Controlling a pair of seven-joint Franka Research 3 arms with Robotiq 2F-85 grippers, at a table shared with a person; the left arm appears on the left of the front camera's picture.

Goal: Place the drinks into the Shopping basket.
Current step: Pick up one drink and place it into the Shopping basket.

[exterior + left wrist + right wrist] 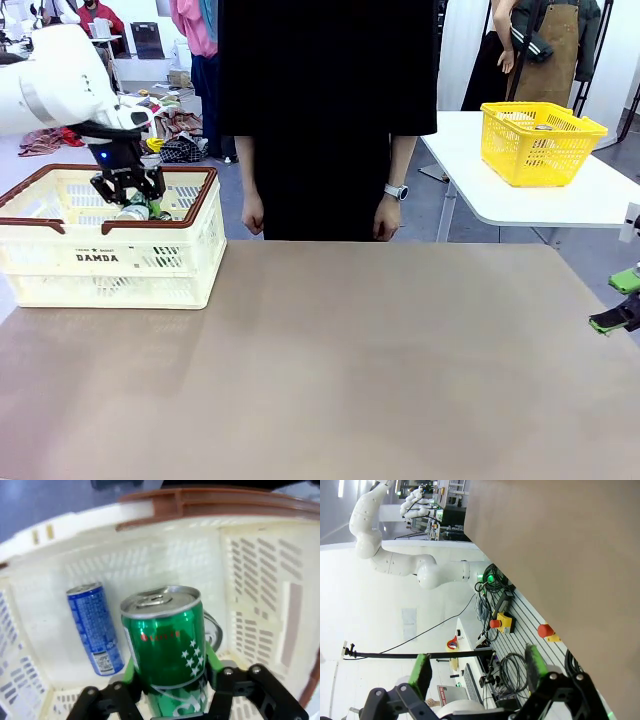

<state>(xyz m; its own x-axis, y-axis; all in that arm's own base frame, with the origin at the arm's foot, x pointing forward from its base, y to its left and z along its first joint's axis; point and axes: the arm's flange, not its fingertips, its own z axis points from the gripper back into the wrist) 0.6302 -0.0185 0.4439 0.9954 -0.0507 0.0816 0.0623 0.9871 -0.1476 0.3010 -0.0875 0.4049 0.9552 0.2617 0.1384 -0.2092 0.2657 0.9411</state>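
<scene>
**Green can held inside the basket, blue can on its floor**

Left gripper [128, 193] is down inside the basket [110, 262], at its far side near the brown rim. Jaws pinch the green can [167, 652] around its lower body; green pads [131, 669] press on both sides. In the left wrist view the can sits straight between the fingers, silver top and pull tab facing the camera, white stars and lettering on its side.

Blue can [96, 627] lies on its side on the basket floor, near the vented wall, just beside the green can but apart from it. A third silver can end [214, 630] shows right behind the green can; its body is hidden, colour cannot be told.

Basket stands at the table's [330, 380] left edge, "DAMDA" print facing the robot.

Right gripper [477, 667] is at the table's right edge, raised, well apart from the basket. Jaws spread wide, nothing between them.

Person [325, 110] stands at the far side, hands hanging at their sides, watch on one wrist. Yellow basket [540, 140] on a white table behind, to the right.
</scene>
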